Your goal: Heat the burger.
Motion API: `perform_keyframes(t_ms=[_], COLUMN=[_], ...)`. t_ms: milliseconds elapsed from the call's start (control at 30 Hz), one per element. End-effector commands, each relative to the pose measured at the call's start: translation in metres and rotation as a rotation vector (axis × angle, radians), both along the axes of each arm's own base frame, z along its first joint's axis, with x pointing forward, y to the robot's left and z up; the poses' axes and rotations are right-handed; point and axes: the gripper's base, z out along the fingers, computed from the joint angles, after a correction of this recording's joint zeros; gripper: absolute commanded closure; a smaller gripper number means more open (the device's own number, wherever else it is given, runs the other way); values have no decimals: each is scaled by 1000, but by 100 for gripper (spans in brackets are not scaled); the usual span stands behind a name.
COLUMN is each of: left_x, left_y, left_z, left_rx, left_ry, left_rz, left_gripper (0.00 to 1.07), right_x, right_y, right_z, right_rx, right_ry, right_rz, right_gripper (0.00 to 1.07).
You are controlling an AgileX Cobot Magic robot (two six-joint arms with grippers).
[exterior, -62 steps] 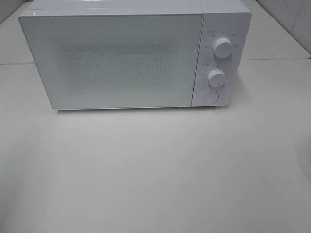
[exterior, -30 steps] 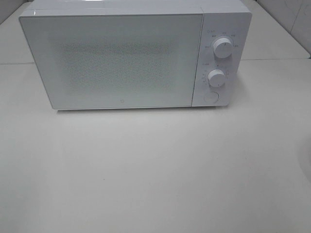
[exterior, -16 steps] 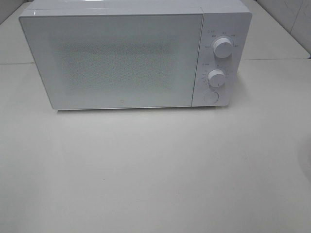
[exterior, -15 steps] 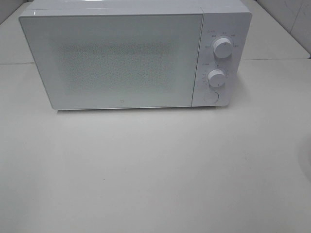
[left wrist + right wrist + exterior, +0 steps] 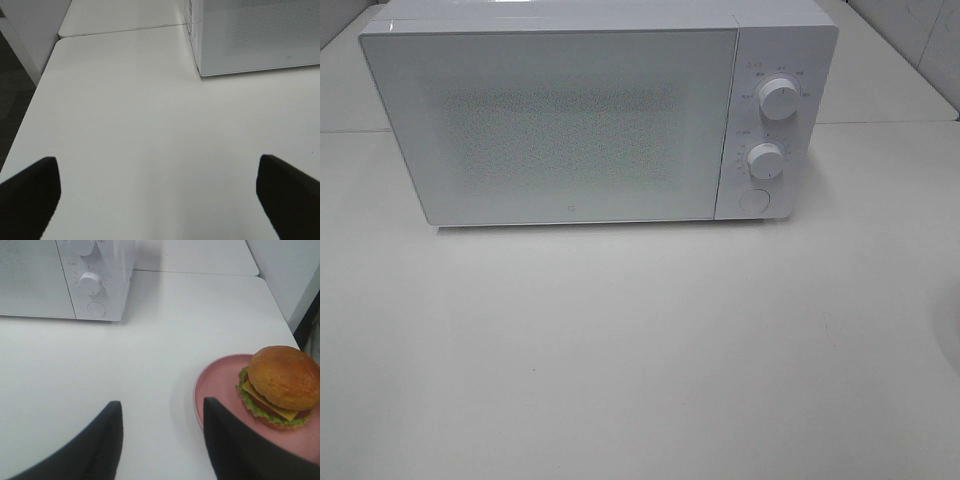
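Note:
The burger (image 5: 282, 382), with a glossy brown bun, green lettuce and yellow cheese, sits on a round pink plate (image 5: 217, 387) in the right wrist view. My right gripper (image 5: 163, 407) hovers over the table just beside the plate, open, with nothing between its dark fingers (image 5: 107, 445). The white microwave (image 5: 570, 120) stands at the back of the table with its door closed. My left gripper (image 5: 157, 165) hangs over the bare table to the left of the microwave (image 5: 255, 35), its fingers (image 5: 30, 195) wide open and empty. Neither gripper nor the burger shows in the exterior high view.
Two round knobs (image 5: 777, 98) and a button (image 5: 753, 200) sit on the microwave's right panel. The table's left edge (image 5: 30, 107) drops off to a dark floor. A wall runs along the right side beyond the plate (image 5: 285, 275).

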Motion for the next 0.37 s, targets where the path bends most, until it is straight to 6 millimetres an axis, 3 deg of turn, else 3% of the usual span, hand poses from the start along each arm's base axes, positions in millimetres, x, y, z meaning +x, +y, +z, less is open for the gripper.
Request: perform_keyframes(t_ms=[33,367], left_x=[-3,-3], left_y=[0,0], left_z=[0,0], left_rx=[-6,-6], left_ry=[-30,-30], left_rz=[4,4], left_gripper=[6,6], right_x=[-4,-4], right_y=[0,0], right_z=[1,1], right_rx=[6,6], right_ry=[-37,-37], right_rz=[-1,-1], right_gripper=[56,56])
